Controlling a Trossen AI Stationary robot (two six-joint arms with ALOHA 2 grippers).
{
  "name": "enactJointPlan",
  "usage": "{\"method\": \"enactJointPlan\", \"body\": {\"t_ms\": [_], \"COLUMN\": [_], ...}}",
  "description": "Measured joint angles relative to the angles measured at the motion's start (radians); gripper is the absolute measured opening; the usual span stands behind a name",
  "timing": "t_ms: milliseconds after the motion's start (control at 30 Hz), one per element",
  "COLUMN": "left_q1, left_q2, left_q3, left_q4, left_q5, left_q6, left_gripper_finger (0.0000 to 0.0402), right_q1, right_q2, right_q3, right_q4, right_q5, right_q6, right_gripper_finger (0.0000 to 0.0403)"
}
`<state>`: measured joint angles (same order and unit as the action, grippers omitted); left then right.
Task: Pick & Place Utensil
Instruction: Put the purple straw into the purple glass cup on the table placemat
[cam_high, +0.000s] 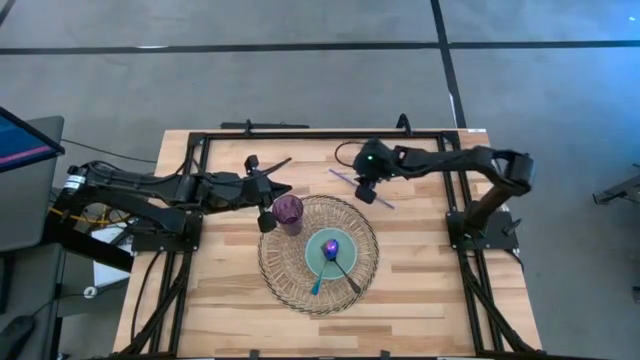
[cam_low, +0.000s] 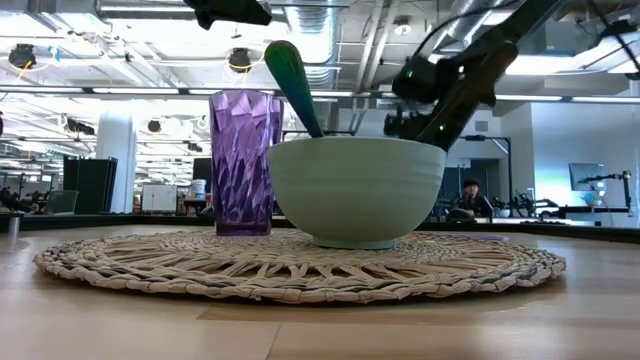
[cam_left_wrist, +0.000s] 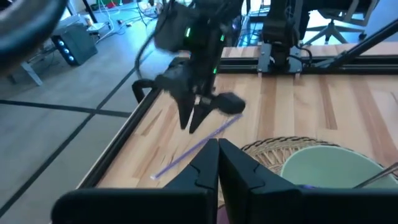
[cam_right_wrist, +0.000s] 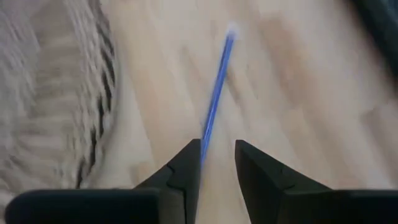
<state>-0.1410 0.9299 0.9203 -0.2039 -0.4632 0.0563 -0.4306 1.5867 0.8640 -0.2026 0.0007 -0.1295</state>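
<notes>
My right gripper (cam_right_wrist: 217, 163) has its fingers a narrow gap apart, hovering above the purple straw (cam_right_wrist: 217, 93), nothing gripped yet. The straw lies flat on the wooden table (cam_high: 430, 290), just beside the woven placemat (cam_high: 290, 285), on the side away from the teal bowl (cam_high: 331, 252). Risks as I judge them: a thin flat straw can roll or skate off as I close, or the tips hit wood first (the gap leaves little margin). My left gripper (cam_left_wrist: 217, 163) is closed and empty, parked by the purple cup (cam_high: 289, 212); I might clip the cup on the carry.
</notes>
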Motion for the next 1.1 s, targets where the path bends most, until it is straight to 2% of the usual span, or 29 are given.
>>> {"method": "enactJointPlan", "body": {"t_ms": [400,733,833,1000,1100], "left_q1": [0.005,0.012,0.012,0.012,0.012], "left_q2": [0.0,0.0,0.0,0.0,0.0], "left_q3": [0.0,0.0,0.0,0.0,0.0], "left_q4": [0.004,0.006,0.007,0.007,0.007], "left_q5": [0.0,0.0,0.0,0.0,0.0], "left_q6": [0.0,0.025,0.026,0.025,0.026], "left_gripper_finger": [0.0007,0.0006,0.0006,0.0006,0.0006], "right_q1": [-0.015,-0.015,-0.015,-0.026,-0.03], "right_q2": [0.243,0.273,0.273,0.273,0.272], "right_q3": [0.101,0.148,0.148,0.149,0.149], "right_q4": [-0.029,-0.047,-0.047,-0.047,-0.046], "right_q5": [-0.024,-0.028,-0.027,-0.027,-0.029], "right_q6": [0.018,0.056,0.073,0.079,0.079], "right_gripper_finger": [0.0093,0.009,0.0071,0.0009,0.0011]}}
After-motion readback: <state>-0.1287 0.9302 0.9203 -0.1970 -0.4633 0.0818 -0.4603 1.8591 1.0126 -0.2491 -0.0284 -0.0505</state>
